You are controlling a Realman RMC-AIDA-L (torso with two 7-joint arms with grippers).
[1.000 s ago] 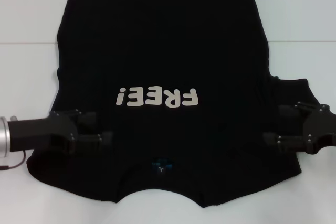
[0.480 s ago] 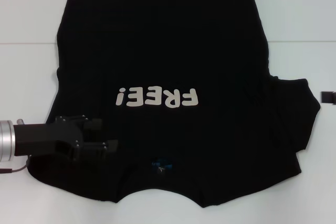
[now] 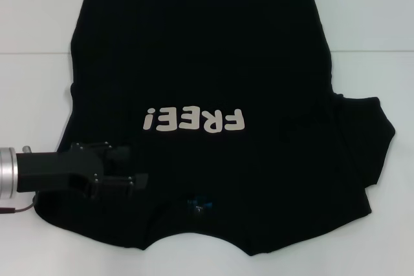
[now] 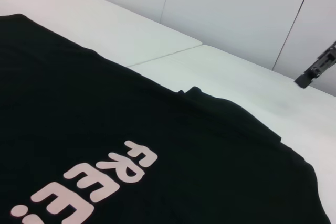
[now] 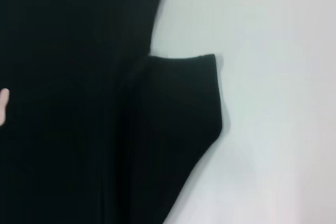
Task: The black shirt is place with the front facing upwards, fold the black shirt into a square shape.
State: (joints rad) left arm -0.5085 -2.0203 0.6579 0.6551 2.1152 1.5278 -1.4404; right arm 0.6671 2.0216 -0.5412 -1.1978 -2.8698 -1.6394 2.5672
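Note:
The black shirt (image 3: 200,63) lies spread front-up on the white table, its cream "FREE!" letters (image 3: 194,120) upside down in the head view. My left gripper (image 3: 129,167) reaches in from the left, low over the shirt's near left shoulder beside the collar, open, with black cloth under its fingers. In the left wrist view the shirt (image 4: 105,145) fills the lower part. The right sleeve (image 5: 176,114) lies flat on the table in the right wrist view. Only a dark piece of the right gripper (image 4: 316,65) shows far off in the left wrist view.
White table (image 3: 39,24) surrounds the shirt on all sides, with a seam line (image 3: 32,53) across the far part. A white wall (image 4: 236,9) stands behind the table.
The right gripper has pulled away to the right, off the right sleeve and out of the head view. The left gripper has slid a little farther inward over the shirt.

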